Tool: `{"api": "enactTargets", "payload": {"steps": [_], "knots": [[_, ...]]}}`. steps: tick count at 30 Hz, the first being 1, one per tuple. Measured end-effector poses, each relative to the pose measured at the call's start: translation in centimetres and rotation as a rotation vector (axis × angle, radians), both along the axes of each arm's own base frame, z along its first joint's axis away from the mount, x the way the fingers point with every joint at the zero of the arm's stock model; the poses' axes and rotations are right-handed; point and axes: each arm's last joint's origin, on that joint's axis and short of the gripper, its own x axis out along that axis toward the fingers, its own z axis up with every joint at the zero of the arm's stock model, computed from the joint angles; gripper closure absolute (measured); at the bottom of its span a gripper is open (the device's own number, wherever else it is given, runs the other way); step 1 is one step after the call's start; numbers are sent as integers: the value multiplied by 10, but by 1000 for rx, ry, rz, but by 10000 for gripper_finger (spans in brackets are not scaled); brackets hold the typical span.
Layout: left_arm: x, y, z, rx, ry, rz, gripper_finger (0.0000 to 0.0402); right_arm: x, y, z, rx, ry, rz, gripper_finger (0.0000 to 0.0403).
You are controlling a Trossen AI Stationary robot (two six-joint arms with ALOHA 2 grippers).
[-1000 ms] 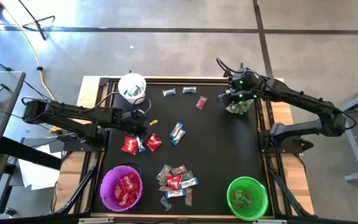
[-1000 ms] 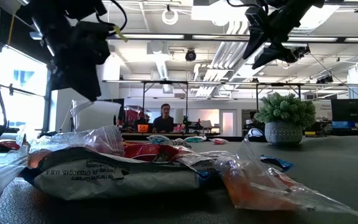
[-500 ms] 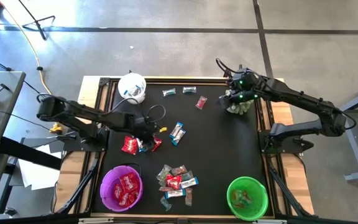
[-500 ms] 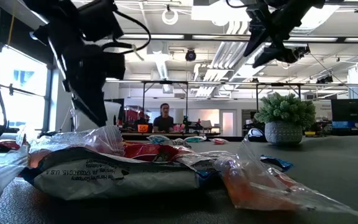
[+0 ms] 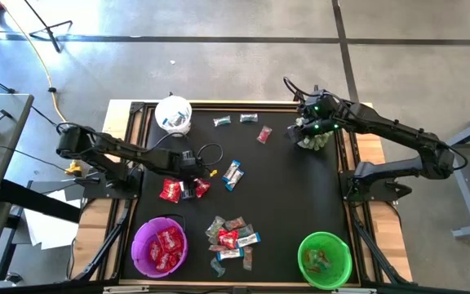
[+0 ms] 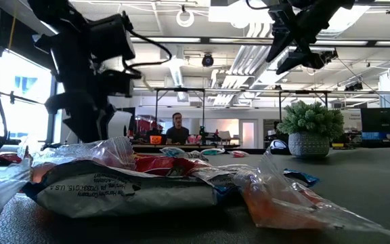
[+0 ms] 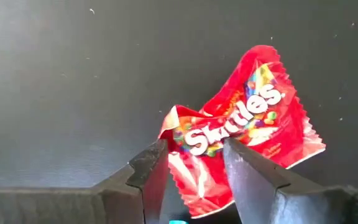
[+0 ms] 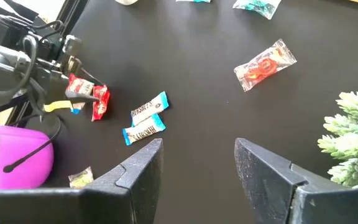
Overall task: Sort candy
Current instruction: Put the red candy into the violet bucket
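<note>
Jaws of left gripper (image 7: 194, 163) open, straddling red Skittles packet (image 7: 244, 137) on table.

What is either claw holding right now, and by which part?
Nothing is held. The left claw is open, its fingers either side of a red Skittles packet lying on the table, not closed on it. The right claw is open and empty near the plant.

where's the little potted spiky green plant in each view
High view: the plant sits at the mat's far right edge, mostly covered by the right tool.
Low view: right of centre, the plant in its grey pot.
Left wrist view: not in it.
Right wrist view: at the right edge, the plant, only leaves showing.
Shared landmark: the red-and-clear candy lying near it, also in the right wrist view.
</note>
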Motion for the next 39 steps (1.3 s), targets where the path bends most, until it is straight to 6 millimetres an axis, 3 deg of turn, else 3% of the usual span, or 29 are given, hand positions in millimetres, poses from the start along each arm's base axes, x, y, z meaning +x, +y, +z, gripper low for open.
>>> {"api": "enactTargets", "payload": {"steps": [7,17,21,29,34,39], "knots": [[7,-1,-20,2,74,-2,254,0,0,-1,4,7,0,208],[6,-1,-23,-40,77,124,258,-1,0,-1,3,9,2,208],[6,-2,-23,-98,76,149,285,-1,0,-1,2,9,3,208],[6,-2,-23,-158,68,256,390,-1,0,-1,-14,12,19,208],[6,-3,-18,-195,43,352,393,-1,0,-1,-23,14,28,208],[9,-4,2,-261,-6,429,399,-1,0,-1,-29,15,35,208]]}}
